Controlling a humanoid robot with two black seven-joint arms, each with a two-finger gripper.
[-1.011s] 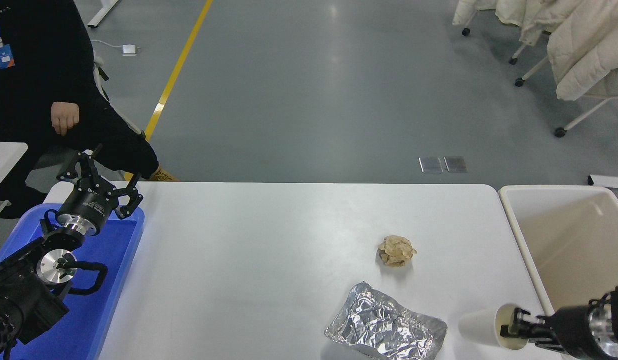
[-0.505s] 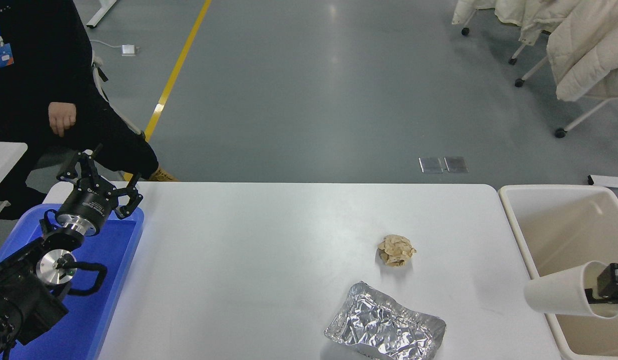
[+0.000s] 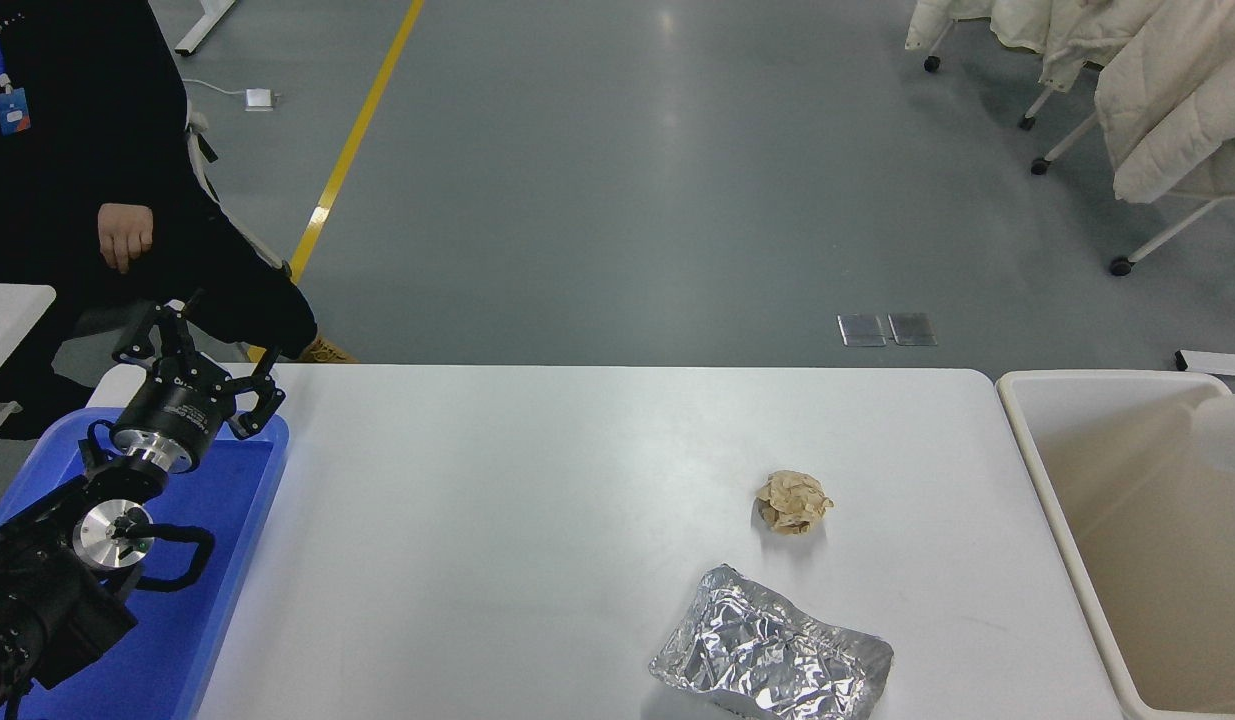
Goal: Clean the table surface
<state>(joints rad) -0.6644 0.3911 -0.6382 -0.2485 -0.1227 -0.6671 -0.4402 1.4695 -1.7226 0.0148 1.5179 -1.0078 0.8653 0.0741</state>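
At the far left, a person in dark clothing (image 3: 67, 150) sits beyond the counter's far corner, one hand (image 3: 125, 235) resting on a knee. Just below, a flat blue tray (image 3: 227, 520) lies on the left end of the counter, and the robot's left arm reaches over it from the lower left corner; its black left claw (image 3: 197, 350) hangs above the tray's far edge with its fingers spread, pinching nothing. The white counter (image 3: 497, 520) fills the lower middle of the view, wide and matte, with rounded far corners. Right of its centre sits a small ball of crumpled tan paper (image 3: 794, 502). Nearer the camera, and a little to the left of the ball, lies a crinkled silver foil pouch (image 3: 772, 650), apart from the paper ball. At the right end, just beside the counter, stands a deep cream bin (image 3: 1047, 480); a blurred pale shape (image 3: 1227, 430) shows over it at the right edge, too unclear to identify. The right arm and its claw are out of view. Behind the counter stretches a grey floor (image 3: 627, 180) with a yellow line (image 3: 352, 150) running diagonally at the left, and white padded coats (image 3: 1167, 90) hang on wheeled racks at the upper right.
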